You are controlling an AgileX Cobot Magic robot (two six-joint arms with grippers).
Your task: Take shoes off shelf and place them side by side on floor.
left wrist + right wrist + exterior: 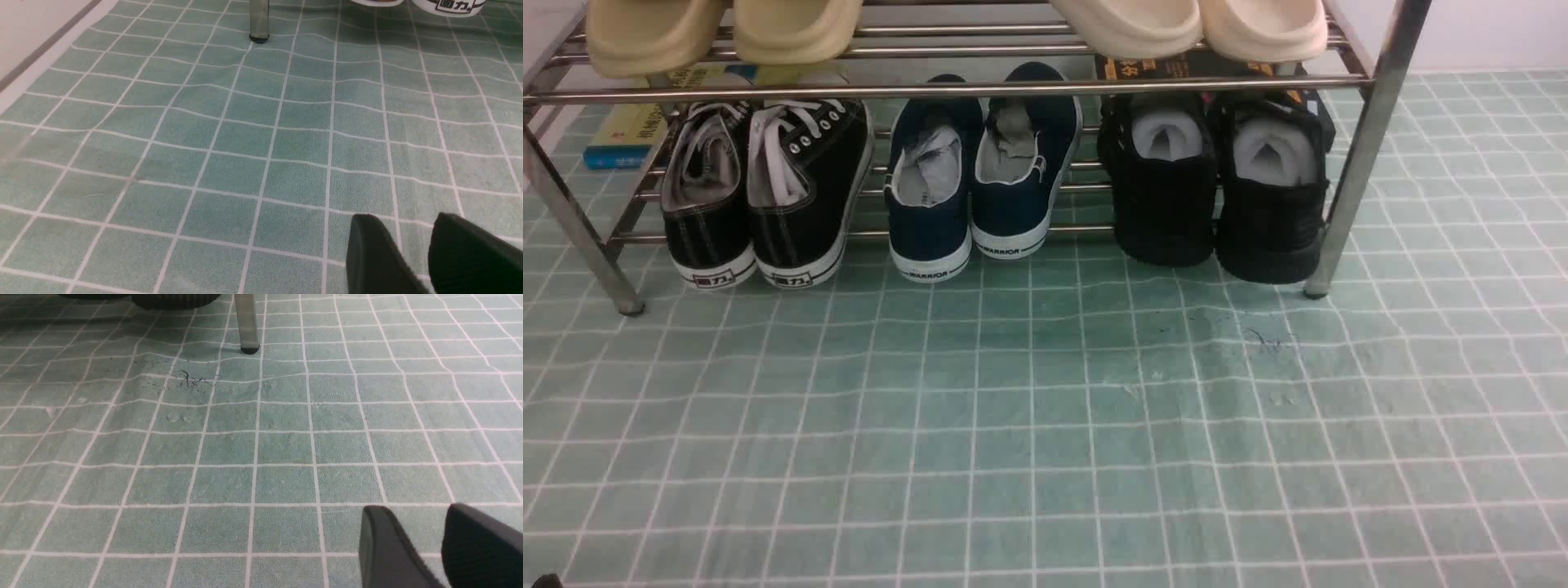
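Both black knit sneakers [1217,220] sit on the lower tier of the metal shoe rack [931,88], at its right end. Their heels face the robot and hang out past the lower front rail, and white paper stuffing shows in their openings. Nothing of the task is done yet, so the step in hand appears to be the first reach.

In the left wrist view the left gripper [404,228] hangs low over the floor [1045,425] with its fingers somewhat apart and nothing between them. The right gripper [414,516] stands the same way in its own view, parted and empty. Neither arm shows in the front view.

The next move probably falls to the right arm. It would go forward to a sneaker's heel, pinch the heel collar or side wall, then draw the shoe out toward the robot.

The margins there are tight:
- The rack's right front leg [1364,155] stands just beside the outer sneaker.
- The upper tier's front rail crosses just above both openings.
- The cream slippers [1192,24] on the upper tier stop just behind that rail.
- The navy WARRIOR slip-ons [980,171] sit near the inner sneaker.

The green gridded floor in front of the rack is broad and bare, though slightly wrinkled, and gives room to set the pair side by side.
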